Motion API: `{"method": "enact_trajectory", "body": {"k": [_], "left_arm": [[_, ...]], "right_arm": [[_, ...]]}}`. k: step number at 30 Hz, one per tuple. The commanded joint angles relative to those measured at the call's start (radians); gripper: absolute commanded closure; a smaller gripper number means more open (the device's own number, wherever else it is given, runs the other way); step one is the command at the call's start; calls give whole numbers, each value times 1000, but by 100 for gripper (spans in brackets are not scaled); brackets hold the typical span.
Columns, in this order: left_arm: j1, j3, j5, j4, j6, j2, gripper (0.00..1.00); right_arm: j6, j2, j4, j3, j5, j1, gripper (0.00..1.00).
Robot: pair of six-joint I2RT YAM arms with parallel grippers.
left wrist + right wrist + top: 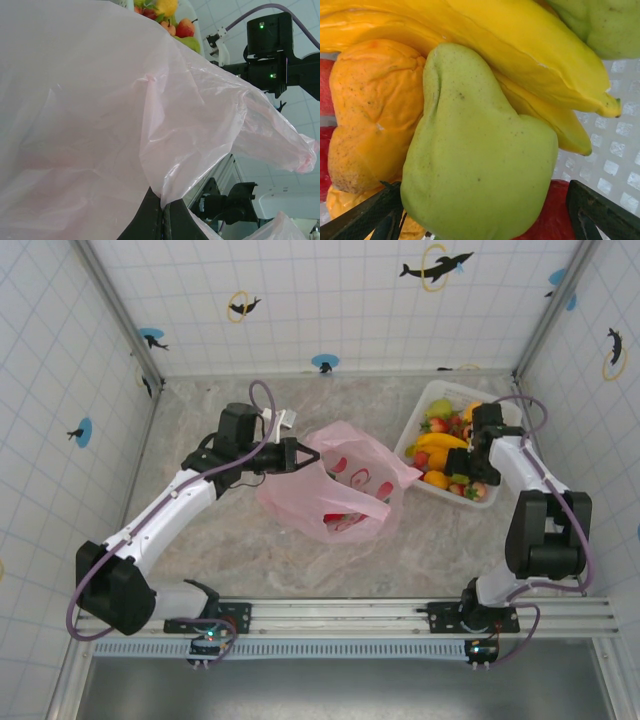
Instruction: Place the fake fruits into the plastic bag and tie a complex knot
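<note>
Table (pixel 340 400) bare at bag's (pixel 335 495) 12 and 6 o'clock: room to pass. L gripper (pixel 305 456) blocks its 10, pinched on the film. Basket (pixel 428 405) at 2-3, touching or nearly, no lane btwn. Pear (pixel 480 165) sits btwn R gripper's (pixel 468 462) spread jaws; banana (pixel 520 55) at pear's 12 and orange (pixel 370 115) at 9 crowd it.

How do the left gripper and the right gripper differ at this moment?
The left gripper is shut on the edge of the pink bag; the right gripper is open. The left one is at the bag; the right one is down in the white basket, its fingers either side of a green pear. Both have dark fingers.
</note>
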Motion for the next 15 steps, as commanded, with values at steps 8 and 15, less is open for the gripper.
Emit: {"method": "enact_trajectory", "body": {"k": [8, 15], "left_arm": [[8, 43, -3, -17, 8, -5, 100], [8, 48, -3, -18, 9, 1, 100]], "right_arm": [[-7, 90, 71, 20, -59, -10, 19], [-2, -24, 57, 8, -39, -10, 38]]}}
